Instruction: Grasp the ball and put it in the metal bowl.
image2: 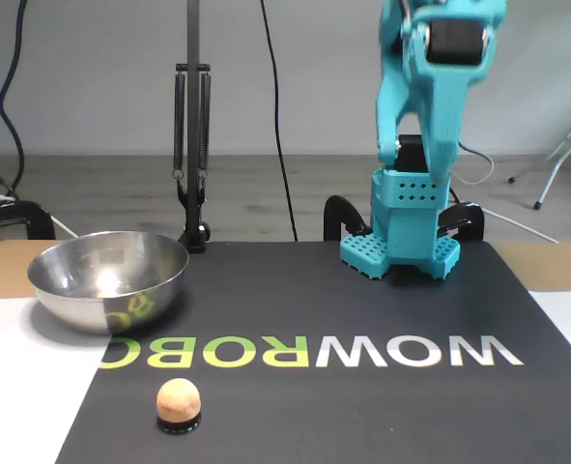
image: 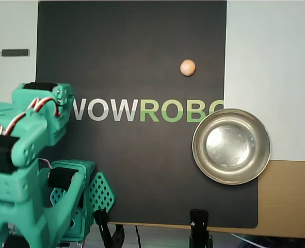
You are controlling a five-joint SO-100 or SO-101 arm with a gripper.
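A pale table (image: pixel 276 62), with a tan wooden part showing at one edge, was covered by a black mat (image: pixel 131 170) printed with white and green letters. The ball (image: pixel 188 67) was seen on the mat, well apart from the metal bowl (image: pixel 231 146), which overlapped the mat's edge. The arm's turquoise base (image2: pixel 401 242) was set at the mat's far edge in the fixed view.

You see the peach-orange ball (image: pixel 188 67) resting on the black mat, apart from the empty, upright metal bowl (image: pixel 231 146).
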